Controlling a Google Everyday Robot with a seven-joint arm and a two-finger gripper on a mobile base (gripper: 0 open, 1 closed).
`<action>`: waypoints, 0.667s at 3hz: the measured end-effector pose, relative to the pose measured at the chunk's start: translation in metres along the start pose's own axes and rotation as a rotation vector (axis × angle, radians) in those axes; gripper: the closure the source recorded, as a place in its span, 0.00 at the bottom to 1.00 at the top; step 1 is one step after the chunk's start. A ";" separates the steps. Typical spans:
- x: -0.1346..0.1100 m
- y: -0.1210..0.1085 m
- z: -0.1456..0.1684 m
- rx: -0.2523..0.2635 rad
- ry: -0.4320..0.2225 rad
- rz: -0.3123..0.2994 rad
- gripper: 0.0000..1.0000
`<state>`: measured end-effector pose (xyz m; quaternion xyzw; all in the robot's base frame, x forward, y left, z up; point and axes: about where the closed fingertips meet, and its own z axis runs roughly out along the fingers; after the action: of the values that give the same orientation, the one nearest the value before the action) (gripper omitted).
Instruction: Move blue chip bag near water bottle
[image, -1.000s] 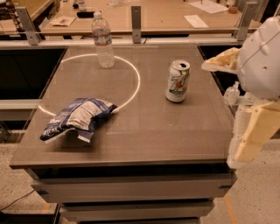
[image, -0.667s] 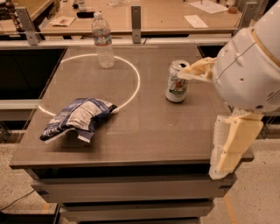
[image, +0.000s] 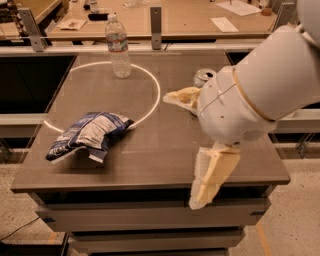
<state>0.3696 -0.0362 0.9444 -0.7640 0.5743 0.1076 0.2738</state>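
A dark brown counter (image: 125, 165) fills most of the room in view, with light wooden desks (image: 190, 20) behind it. Closest to us, at the front right, hangs the gripper (image: 181, 150) on a big round white arm (image: 270, 80). Its two cream fingers (image: 212, 170) are spread wide apart and hold nothing. One finger points down past the front edge of the counter, and the other points left, above the counter top. At the front left lies the blue chip bag (image: 90, 135). It is crumpled and lies flat on the counter, well apart from the gripper. Its right end touches a thin white ring (image: 155, 95) drawn on the counter. A little farther back on the right, only the top of a soda can (image: 204, 77) peeks out behind the arm. At the far side of the counter stands the water bottle (image: 118, 47), upright, with its white cap on. It is just inside the far part of the ring and well apart from the bag. Sheets of paper (image: 224, 24) lie on the desks behind.
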 end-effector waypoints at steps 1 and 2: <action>-0.013 -0.013 0.030 0.069 -0.044 -0.029 0.00; -0.026 -0.023 0.059 0.146 -0.069 -0.050 0.00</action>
<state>0.3920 0.0213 0.9143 -0.7519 0.5514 0.0849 0.3512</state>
